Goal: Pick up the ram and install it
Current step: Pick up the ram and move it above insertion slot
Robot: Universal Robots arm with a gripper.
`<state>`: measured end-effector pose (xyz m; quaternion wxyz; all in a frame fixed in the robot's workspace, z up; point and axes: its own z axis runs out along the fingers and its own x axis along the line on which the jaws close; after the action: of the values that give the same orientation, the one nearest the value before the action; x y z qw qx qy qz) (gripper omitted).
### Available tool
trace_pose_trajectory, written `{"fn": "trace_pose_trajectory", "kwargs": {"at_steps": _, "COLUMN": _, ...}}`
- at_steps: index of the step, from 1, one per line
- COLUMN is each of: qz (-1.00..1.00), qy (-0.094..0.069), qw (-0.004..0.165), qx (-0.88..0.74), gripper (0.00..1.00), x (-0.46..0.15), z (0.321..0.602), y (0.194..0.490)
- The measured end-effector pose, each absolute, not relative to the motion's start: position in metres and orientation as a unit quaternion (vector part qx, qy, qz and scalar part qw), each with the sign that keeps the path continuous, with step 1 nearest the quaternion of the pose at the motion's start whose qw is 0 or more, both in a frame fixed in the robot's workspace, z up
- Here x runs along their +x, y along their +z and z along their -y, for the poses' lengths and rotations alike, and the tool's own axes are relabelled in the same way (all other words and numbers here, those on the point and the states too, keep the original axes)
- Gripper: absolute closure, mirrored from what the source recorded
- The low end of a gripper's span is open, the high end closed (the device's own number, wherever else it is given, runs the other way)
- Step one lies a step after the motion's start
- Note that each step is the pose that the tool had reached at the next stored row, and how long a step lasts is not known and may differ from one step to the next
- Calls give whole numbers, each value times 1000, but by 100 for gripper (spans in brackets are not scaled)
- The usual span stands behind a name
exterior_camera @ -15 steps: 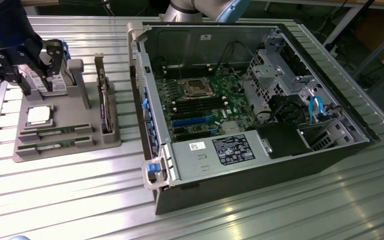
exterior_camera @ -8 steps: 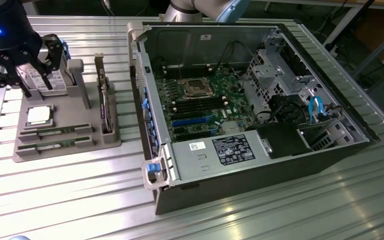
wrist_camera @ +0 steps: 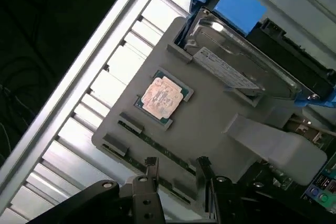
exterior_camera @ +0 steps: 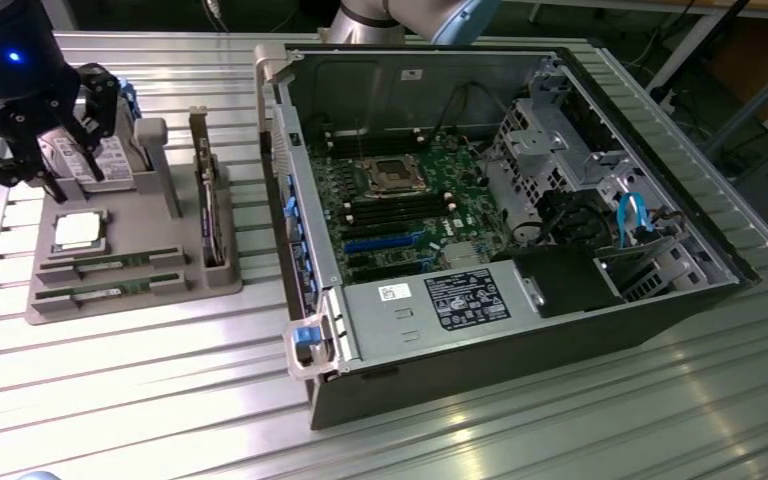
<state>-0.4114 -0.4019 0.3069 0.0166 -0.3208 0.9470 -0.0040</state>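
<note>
While claw hovers spread, ram sits in holder.

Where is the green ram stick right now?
The ram lies in a slot of the gray holder at the exterior view's left, beside the square processor chip, with the computer case on its right in that view.

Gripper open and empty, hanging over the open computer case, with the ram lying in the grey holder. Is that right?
Not quite. The gripper hangs over the grey holder, at the exterior view's left, not over the computer case; the exterior view shows this. The rest stands: it is open and empty, and the ram lies in the holder.
</note>
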Motion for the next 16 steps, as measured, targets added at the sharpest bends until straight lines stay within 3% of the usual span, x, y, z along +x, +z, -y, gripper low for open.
{"fn": "trace_pose_trajectory", "kwargs": {"at_steps": 16, "qz": -790, "qy": -19, "qw": 9, "qx": -612, "gripper": 58, "x": -411, "z": 402, "y": 305}}
